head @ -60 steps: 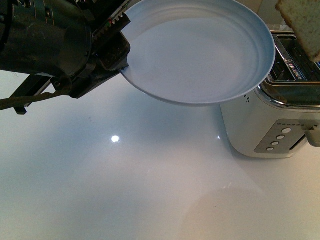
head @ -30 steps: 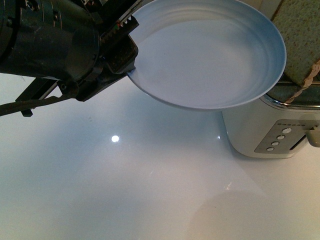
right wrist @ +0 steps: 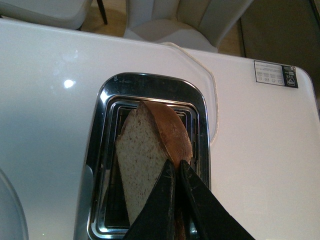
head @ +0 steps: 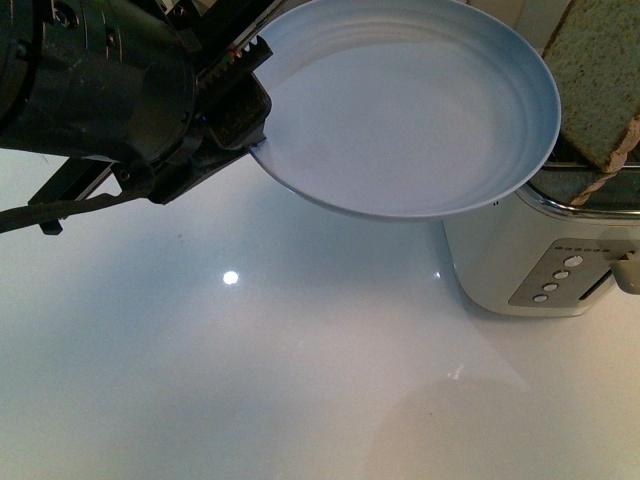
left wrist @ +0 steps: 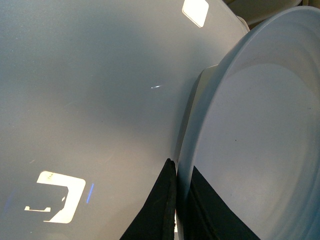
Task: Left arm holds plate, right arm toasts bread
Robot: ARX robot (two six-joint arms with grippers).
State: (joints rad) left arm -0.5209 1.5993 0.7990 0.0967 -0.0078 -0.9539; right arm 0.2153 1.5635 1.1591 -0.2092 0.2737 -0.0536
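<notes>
In the front view the upper left corner of the toaster (head: 480,250) is hidden behind the plate (head: 400,120), and the bread (head: 598,80) is cut off at the top and right edges. The print on the label (right wrist: 275,74) is too small to be read. In the right wrist view part of the bread is covered by the right gripper (right wrist: 178,164).
</notes>
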